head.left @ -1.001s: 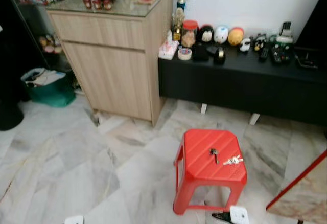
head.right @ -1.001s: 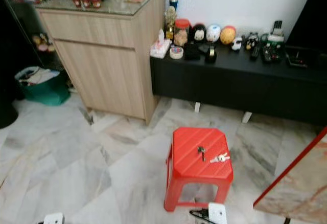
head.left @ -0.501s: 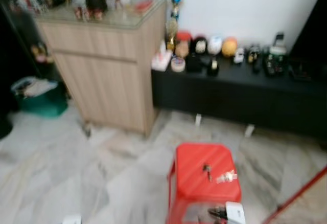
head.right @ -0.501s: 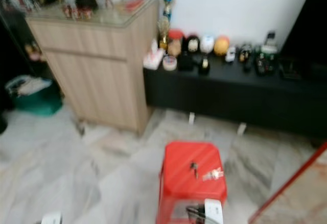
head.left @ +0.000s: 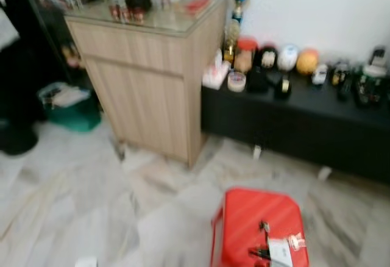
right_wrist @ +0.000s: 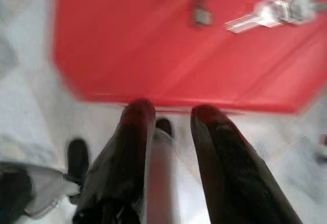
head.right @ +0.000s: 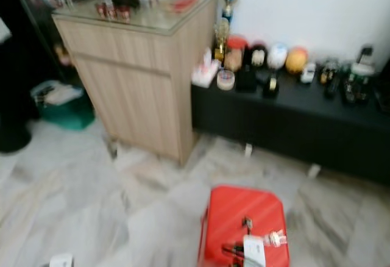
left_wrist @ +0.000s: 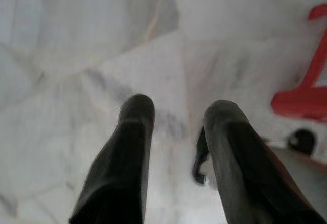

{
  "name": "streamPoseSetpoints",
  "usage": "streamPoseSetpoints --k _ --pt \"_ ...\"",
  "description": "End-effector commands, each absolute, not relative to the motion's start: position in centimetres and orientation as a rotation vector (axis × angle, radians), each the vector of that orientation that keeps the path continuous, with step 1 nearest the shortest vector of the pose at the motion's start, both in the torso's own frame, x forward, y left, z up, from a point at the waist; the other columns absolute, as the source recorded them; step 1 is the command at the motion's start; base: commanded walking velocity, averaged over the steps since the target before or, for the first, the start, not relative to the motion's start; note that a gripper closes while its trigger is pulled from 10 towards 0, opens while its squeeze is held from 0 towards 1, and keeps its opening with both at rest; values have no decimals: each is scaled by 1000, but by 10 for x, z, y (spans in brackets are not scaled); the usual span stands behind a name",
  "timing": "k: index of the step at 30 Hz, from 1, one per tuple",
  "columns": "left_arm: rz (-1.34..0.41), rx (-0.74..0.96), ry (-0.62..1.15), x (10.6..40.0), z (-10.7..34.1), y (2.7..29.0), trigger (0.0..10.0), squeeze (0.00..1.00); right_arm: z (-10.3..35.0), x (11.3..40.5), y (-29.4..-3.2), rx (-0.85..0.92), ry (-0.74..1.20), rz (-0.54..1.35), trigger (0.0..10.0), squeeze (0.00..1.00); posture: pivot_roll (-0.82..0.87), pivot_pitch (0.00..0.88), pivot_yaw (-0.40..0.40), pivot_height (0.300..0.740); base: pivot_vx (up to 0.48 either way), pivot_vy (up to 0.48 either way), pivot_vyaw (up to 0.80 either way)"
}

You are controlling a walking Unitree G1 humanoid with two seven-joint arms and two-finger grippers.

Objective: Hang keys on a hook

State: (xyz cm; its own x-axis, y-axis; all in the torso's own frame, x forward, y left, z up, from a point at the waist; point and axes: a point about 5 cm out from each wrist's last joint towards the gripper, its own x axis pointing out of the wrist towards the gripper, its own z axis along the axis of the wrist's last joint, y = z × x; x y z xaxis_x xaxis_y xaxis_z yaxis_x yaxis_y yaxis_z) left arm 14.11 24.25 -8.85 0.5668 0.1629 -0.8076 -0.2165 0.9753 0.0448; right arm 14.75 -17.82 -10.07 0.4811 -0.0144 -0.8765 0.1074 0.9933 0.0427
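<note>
Everything's too blurry to read any labels or writing. The keys [right_wrist: 278, 12], a small silvery bunch, lie near the middle of the right edge of a glossy red plastic stool [head.left: 256, 224] with a ribbed square top, a darker key piece [right_wrist: 199, 4] just beside them, all on pale veined marble floor [head.left: 91, 200] by a wood-grain cabinet [head.left: 152, 78]. The right gripper [right_wrist: 166, 114] hangs at the stool's near edge, fingers parted around nothing, and the left gripper [left_wrist: 176, 114] is likewise spread and empty-handed over the floor.
</note>
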Motion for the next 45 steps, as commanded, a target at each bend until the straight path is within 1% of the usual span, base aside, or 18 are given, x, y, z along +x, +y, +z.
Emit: streamPoseSetpoints --k 1,4,10,15,27,30,33,38,39,42,45 --pt "223 -32 948 139 -87 249 10000 0 -99 152 -177 105 1054 -82 10000 0 51 0 -3 740 292 0 0" --pt "222 -29 948 139 -87 249 10000 0 -99 152 -177 108 1051 -87 10000 0 52 0 -4 740 277 0 0" --pt "219 -28 949 139 -87 249 10000 0 -99 152 -179 105 1035 -132 10000 0 52 0 -4 740 0 0 0" --pt "217 -34 945 139 -87 249 10000 0 -98 153 -180 147 1002 -177 10000 0 49 0 -1 740 0 0 0" --pt "213 -34 942 140 -87 248 10000 0 -95 155 -183 176 943 -255 10000 0 45 0 -2 740 0 0 0" --pt "213 -33 943 140 -87 248 10000 0 -95 155 -183 174 941 -258 10000 0 44 0 -2 740 0 0 0" --pt "212 -30 943 140 -87 249 10000 0 -93 158 -184 130 915 -242 10000 0 39 0 -1 740 0 0 0" --pt "216 -26 939 139 -87 249 10000 0 -91 161 -184 107 873 -224 10000 0 39 0 -3 714 0 0 0" --pt "216 -26 939 139 -87 249 10000 0 -91 161 -184 107 873 -224 10000 0 39 0 -3 714 0 0 0" --pt "215 -23 940 138 -87 249 10000 0 -90 161 -184 99 863 -204 10000 0 30 0 0 692 0 0 0" --pt "214 -22 940 138 -87 249 10000 0 -90 161 -184 100 864 -205 10000 0 30 0 0 688 0 0 0"
